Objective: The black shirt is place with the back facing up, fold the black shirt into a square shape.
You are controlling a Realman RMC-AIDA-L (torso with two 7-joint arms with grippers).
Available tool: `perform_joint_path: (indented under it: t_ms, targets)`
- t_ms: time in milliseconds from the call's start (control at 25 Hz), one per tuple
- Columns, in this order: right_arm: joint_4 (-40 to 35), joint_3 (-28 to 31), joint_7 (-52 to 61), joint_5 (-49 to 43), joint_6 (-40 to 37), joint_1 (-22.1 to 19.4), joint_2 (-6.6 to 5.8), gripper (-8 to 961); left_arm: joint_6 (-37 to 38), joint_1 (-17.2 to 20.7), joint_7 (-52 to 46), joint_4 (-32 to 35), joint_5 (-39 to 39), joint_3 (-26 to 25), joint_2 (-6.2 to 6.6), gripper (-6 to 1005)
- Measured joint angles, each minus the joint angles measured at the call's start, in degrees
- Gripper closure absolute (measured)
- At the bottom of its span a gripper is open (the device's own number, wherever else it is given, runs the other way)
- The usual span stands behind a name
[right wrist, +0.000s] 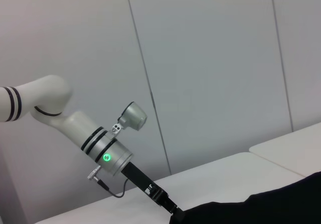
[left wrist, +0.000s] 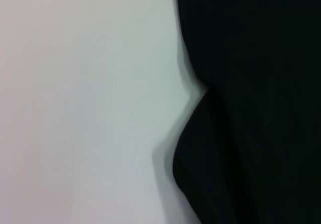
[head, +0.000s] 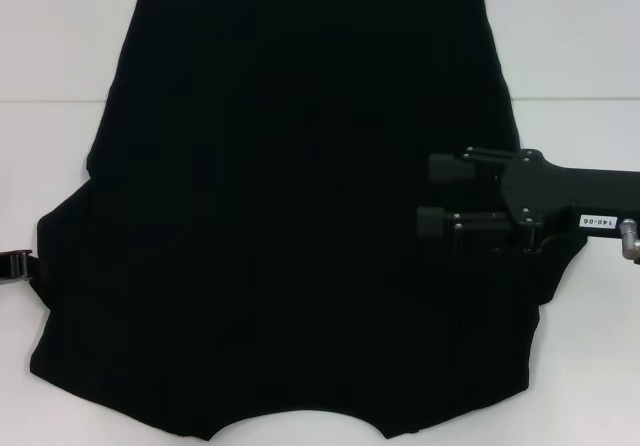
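black shirt (head: 290, 216): flat on white table (head: 60, 56) | right gripper (head: 437, 194): over shirt, fingers parted, empty | left gripper (head: 18, 264): at sleeve edge, closing on the cloth

the desk (head: 60, 36) is lit evenly and brightly from above, with only faint shadows cast. the black shirt (head: 290, 216) is rendered nearly featureless, its folds lost. the left wrist view is seen softly blurred.
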Motion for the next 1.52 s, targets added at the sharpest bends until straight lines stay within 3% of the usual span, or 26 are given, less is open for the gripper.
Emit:
perform_joint_path:
  t_ms: [160, 1520]
  targets:
    - [0.00, 0.00, 0.00, 0.00, 0.26, -0.04, 0.00, 88, -0.05, -0.09, 0.27, 0.05, -0.08, 0.00, -0.08, 999]
    - [0.47, 1.41, 0.23, 0.08, 0.35, -0.25, 0.00, 88, -3.17, 1.46, 0.67, 2.15, -0.58, -7.78, 0.81, 999]
